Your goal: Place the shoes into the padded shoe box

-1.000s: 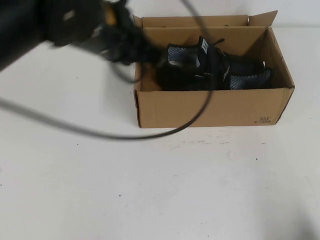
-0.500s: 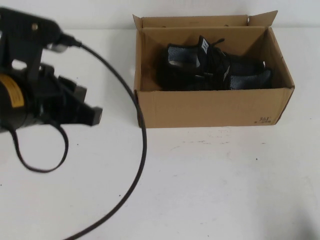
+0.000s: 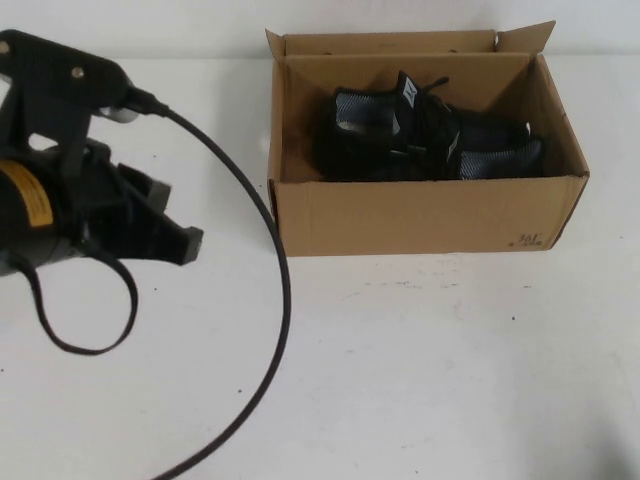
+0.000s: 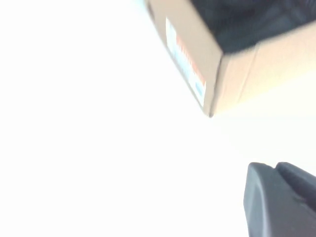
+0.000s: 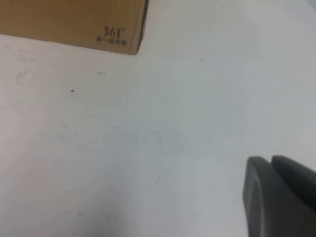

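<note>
Both black sneakers [image 3: 430, 135] lie inside the brown cardboard shoe box [image 3: 420, 215] at the back of the table, grey linings showing. My left gripper [image 3: 185, 240] hangs above the table to the left of the box, apart from it, shut and empty. In the left wrist view the gripper [image 4: 276, 197] sits at one corner and the box's end [image 4: 237, 74] with a dark shoe inside is ahead. My right gripper [image 5: 279, 197] shows only in the right wrist view, shut and empty over bare table, with the printed corner of the box [image 5: 74, 24] ahead.
A black cable [image 3: 280, 300] from the left arm arcs over the table in front of the box's left corner. A black strap loop [image 3: 90, 340] hangs under the arm. The box flaps stand open.
My left arm has drawn back from over the box's left end to the left side of the table. In the last half second it barely moved. Shoes and box have stayed put.
</note>
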`<state>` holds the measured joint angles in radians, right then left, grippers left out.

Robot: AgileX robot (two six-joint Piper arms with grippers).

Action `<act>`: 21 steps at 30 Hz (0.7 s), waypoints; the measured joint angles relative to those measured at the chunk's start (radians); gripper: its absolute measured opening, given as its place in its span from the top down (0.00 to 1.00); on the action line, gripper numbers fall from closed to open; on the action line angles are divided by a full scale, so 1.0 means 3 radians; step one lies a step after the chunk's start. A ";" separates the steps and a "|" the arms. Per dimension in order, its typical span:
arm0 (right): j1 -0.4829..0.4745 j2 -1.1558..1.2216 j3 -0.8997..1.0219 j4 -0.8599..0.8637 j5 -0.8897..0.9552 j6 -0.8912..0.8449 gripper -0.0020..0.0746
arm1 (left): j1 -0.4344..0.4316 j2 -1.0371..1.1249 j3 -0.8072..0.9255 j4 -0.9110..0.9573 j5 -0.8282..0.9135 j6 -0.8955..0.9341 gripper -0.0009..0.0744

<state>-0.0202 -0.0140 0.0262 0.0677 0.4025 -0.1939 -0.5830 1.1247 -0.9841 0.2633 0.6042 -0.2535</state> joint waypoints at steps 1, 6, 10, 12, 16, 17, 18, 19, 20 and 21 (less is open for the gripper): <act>0.0000 0.0000 0.0000 0.0000 0.0000 0.0000 0.98 | 0.0000 -0.0008 0.0063 0.0024 -0.0168 0.0032 0.99; 0.0000 0.0000 0.0000 0.0000 0.0000 0.0000 0.98 | 0.0141 -0.0268 0.0732 -0.0256 -0.1335 0.0472 0.99; 0.0000 0.0000 0.0000 0.0000 0.0000 0.0000 0.98 | 0.0416 -0.0710 0.1522 -0.0726 -0.2521 0.0907 0.99; 0.0000 0.0000 0.0000 0.0000 0.0000 0.0000 0.98 | 0.0503 -0.0997 0.1883 -0.0787 -0.2968 0.1044 0.99; 0.0000 0.0000 0.0000 0.0000 0.0000 0.0000 0.98 | 0.0670 -0.1649 0.2500 -0.0910 -0.3432 0.1256 0.99; 0.0000 0.0000 0.0000 0.0000 0.0000 0.0000 0.98 | 0.0720 -0.1795 0.2631 -0.0986 -0.3460 0.1294 0.99; 0.0000 0.0000 0.0000 0.0000 0.0000 0.0000 0.98 | 0.0796 -0.1983 0.2750 -0.1069 -0.3467 0.1322 0.99; 0.0000 0.0000 0.0000 0.0000 0.0000 0.0000 0.98 | 0.0882 -0.2165 0.2858 -0.1135 -0.3467 0.1338 0.99; 0.0000 0.0000 0.0000 0.0000 0.0000 0.0000 0.98 | 0.0975 -0.2336 0.2960 -0.1186 -0.3461 0.1347 0.99; 0.0000 0.0000 0.0000 0.0000 0.0000 0.0000 0.98 | 0.1070 -0.2465 0.3038 -0.1207 -0.3453 0.1348 0.99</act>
<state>-0.0202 -0.0140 0.0262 0.0677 0.4025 -0.1939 -0.2620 0.3852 -0.0727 -0.0987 -0.4316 0.1508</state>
